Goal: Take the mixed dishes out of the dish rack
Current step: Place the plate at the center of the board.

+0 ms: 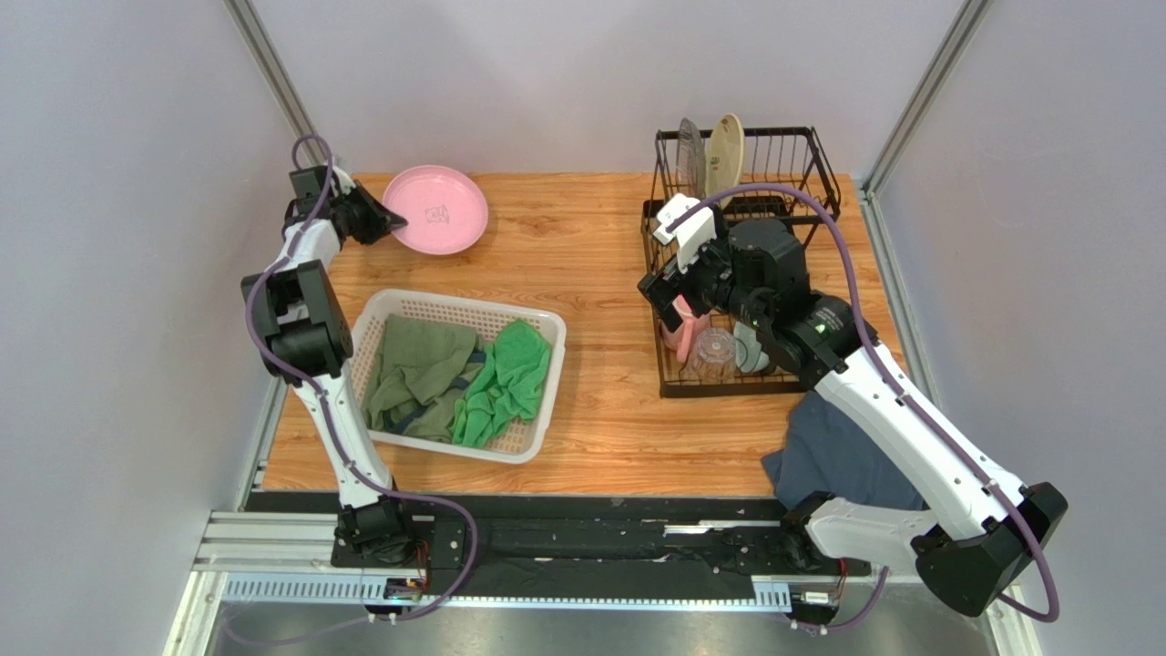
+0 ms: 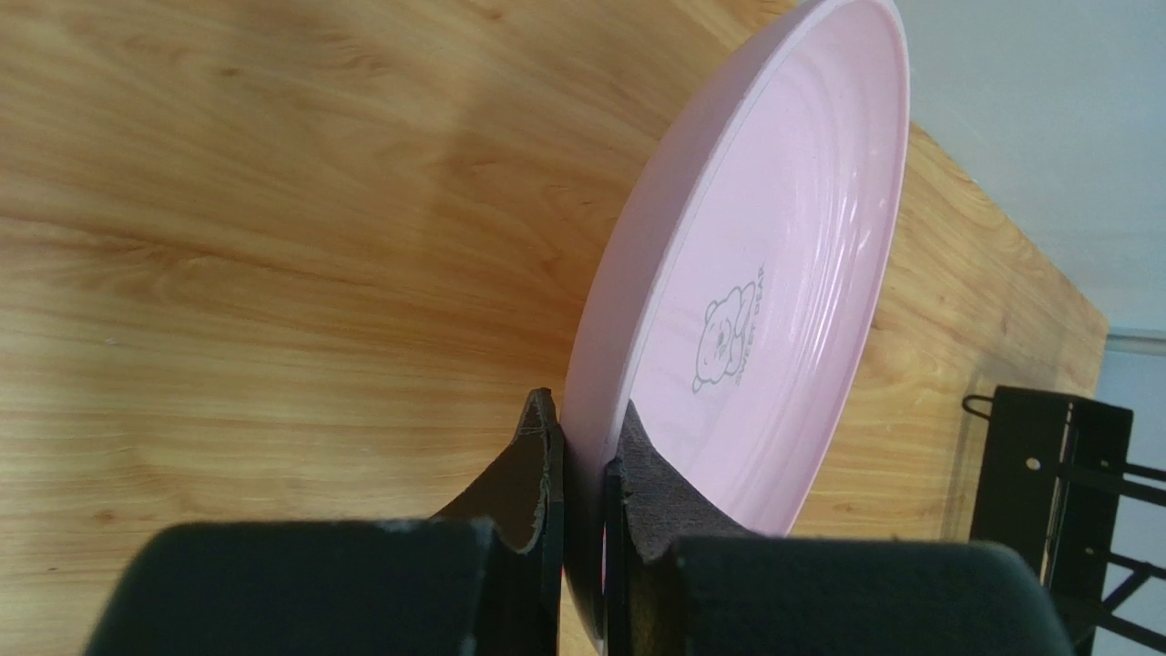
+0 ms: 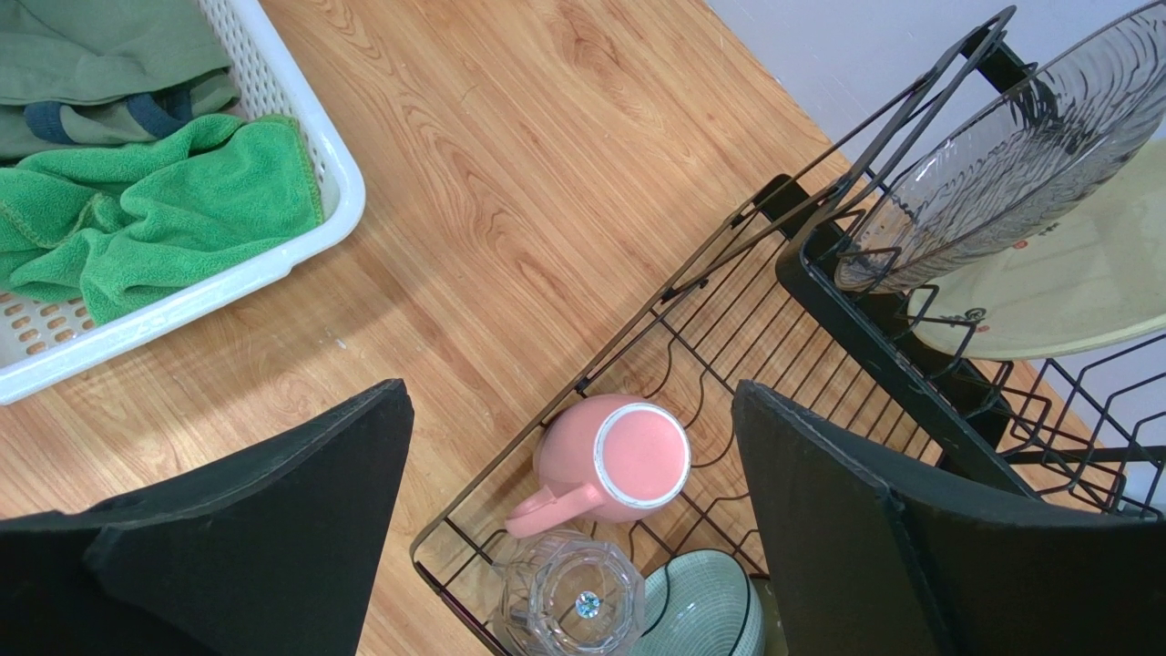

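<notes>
Gripped: large pink plate (image 2: 767,274), well left of the dish rack (image 1: 810,153).
Rim pinched in the left gripper (image 2: 582,458); right gripper (image 3: 572,410) gapes wide above the rack's pink mug (image 3: 619,459).

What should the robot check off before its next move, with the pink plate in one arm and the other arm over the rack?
1. Left fingers clamped on the pink plate at its rim: ok.
2. Bare table beside the plate for setting it down: ok.
3. Plate resting on the table: cannot tell.
4. Right fingers spread wide: ok.
5. Right fingers lined up over the pink mug in the dish rack lower tray: ok, roughly centred.
6. Room around the mug: cannot tell; the clear glass cup sits close by its handle.
</notes>
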`<state>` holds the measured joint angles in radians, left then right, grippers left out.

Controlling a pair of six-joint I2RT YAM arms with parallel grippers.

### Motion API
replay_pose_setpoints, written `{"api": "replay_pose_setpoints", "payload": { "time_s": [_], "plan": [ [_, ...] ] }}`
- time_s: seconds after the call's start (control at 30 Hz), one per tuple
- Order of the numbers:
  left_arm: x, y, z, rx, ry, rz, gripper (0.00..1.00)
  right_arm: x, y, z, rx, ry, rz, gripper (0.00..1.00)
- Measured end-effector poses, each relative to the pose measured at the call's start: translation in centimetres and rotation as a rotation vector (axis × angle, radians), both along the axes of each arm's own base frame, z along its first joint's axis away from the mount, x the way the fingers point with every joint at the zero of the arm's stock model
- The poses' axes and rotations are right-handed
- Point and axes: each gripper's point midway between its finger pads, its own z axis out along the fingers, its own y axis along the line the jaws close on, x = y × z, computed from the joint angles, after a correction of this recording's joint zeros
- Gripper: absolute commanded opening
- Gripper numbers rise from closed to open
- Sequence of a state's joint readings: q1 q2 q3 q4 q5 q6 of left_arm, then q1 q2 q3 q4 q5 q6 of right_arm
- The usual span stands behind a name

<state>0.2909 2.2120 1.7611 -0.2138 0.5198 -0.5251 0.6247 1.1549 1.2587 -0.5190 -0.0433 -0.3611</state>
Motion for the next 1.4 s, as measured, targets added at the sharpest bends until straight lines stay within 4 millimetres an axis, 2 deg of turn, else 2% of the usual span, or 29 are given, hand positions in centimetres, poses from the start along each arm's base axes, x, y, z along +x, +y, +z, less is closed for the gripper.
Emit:
{"api": "replay_pose_setpoints", "payload": {
  "time_s": [0.1, 0.23, 0.5, 0.7, 0.8, 1.17, 1.27, 1.4],
  "plan": [
    [-0.2, 1.1, -1.9, -0.018, 0.038, 0.025, 0.0, 0.1, -0.1, 0.0, -0.001, 0.0, -0.001, 0.94],
    [-0.4, 1.6, -2.5, -0.024, 0.053, 0.036, 0.0, 0.2, -0.3, 0.0, -0.002, 0.0, -0.007, 0.94],
    [-0.5, 1.6, -3.1, -0.026, 0.064, 0.034, 0.0, 0.2, -0.3, -0.1, -0.002, 0.0, -0.007, 0.95],
    [-1.0, 1.5, -5.4, -0.039, 0.117, 0.033, 0.02, 0.2, -0.3, -0.1, -0.005, -0.001, -0.006, 0.95],
    [-1.3, 1.2, -5.8, -0.052, 0.128, 0.025, 0.05, 0.2, -0.3, -0.1, -0.006, -0.002, -0.005, 0.95],
    [-2.1, 0.6, -6.8, -0.07, 0.145, 0.004, 0.35, 0.3, -0.5, -0.6, -0.022, 0.0, -0.01, 0.95],
    [-2.7, 0.6, -7.6, -0.06, 0.164, 0.001, 0.39, 0.4, -0.7, -0.8, -0.032, -0.004, -0.017, 0.95],
    [-3.3, 0.9, -7.4, -0.016, 0.166, 0.003, 0.4, 0.6, -0.8, -0.6, -0.036, -0.015, -0.024, 0.95]
  ]
}}
